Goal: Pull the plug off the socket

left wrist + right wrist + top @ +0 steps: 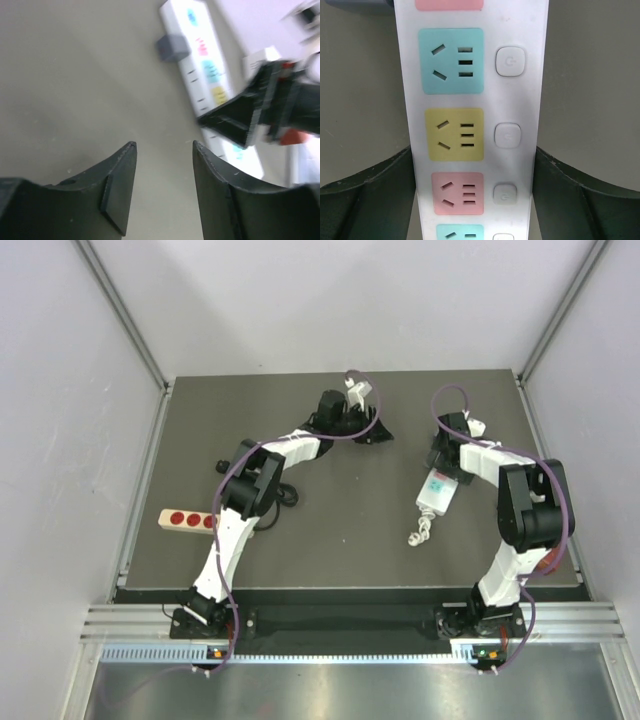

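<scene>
The socket (436, 496), a long white strip with pink, cyan and yellow outlet faces, lies at the right of the table. Its coiled white cord (419, 531) trails toward me. My right gripper (442, 454) is shut on it: in the right wrist view (474, 155) the fingers (380, 195) press both long sides of the socket (470, 100). A grey plug (172, 47) sits at the far end of the socket (206, 50); only its edge (355, 3) shows in the right wrist view. My left gripper (378, 430) is open and empty (164, 145), short of the plug.
A beige strip with red round spots (185, 520) lies at the table's left edge, partly behind the left arm. A black cable (287, 495) loops beside that arm. Light walls stand on three sides of the dark mat (350, 540).
</scene>
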`<state>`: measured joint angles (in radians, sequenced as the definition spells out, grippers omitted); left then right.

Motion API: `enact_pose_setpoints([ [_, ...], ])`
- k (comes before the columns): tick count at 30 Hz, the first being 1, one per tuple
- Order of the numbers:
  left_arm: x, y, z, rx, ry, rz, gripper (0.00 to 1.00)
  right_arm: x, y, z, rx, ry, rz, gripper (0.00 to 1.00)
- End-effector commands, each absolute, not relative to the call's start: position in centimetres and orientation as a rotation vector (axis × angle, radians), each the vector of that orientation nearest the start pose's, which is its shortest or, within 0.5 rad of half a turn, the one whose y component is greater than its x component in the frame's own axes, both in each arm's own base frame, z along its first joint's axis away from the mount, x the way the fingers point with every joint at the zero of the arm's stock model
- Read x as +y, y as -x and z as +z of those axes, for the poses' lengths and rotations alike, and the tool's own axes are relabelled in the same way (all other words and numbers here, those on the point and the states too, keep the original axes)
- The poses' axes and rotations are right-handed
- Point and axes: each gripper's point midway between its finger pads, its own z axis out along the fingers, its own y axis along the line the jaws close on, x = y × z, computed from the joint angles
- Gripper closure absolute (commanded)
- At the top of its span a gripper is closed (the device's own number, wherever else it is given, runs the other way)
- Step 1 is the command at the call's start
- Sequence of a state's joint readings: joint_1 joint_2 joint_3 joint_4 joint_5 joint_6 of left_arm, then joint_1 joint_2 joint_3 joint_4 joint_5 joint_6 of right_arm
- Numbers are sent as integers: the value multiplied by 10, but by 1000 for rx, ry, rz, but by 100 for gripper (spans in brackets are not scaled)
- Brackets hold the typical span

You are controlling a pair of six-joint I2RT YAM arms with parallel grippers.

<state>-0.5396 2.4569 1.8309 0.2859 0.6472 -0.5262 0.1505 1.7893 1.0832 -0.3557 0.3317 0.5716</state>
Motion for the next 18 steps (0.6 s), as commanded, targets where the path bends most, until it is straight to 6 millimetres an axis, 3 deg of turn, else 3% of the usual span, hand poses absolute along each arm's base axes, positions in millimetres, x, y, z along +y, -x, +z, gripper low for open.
enact_pose_setpoints([
  [1, -436, -486, 132, 1841, -496, -1515, 46, 29, -409, 29, 2419, -623, -141, 57],
  [5, -435, -488, 130, 1843, -482, -1535, 45, 30, -409, 28, 2425, -608, -118, 79],
  [6, -436, -488, 130, 1845, -481, -1536, 45, 31, -406, 25, 2436, -609, -102, 95],
  [7, -435, -488, 130, 1845, -477, -1537, 45, 30, -406, 27, 2431, -606, -92, 100],
  [11, -438, -488, 130, 1845, -462, -1577, 45, 35, -411, 37, 2382, -555, -8, 100],
  [18, -447, -487, 138, 1813, -402, -1728, 45, 63, -405, 51, 2280, -360, 228, 100],
])
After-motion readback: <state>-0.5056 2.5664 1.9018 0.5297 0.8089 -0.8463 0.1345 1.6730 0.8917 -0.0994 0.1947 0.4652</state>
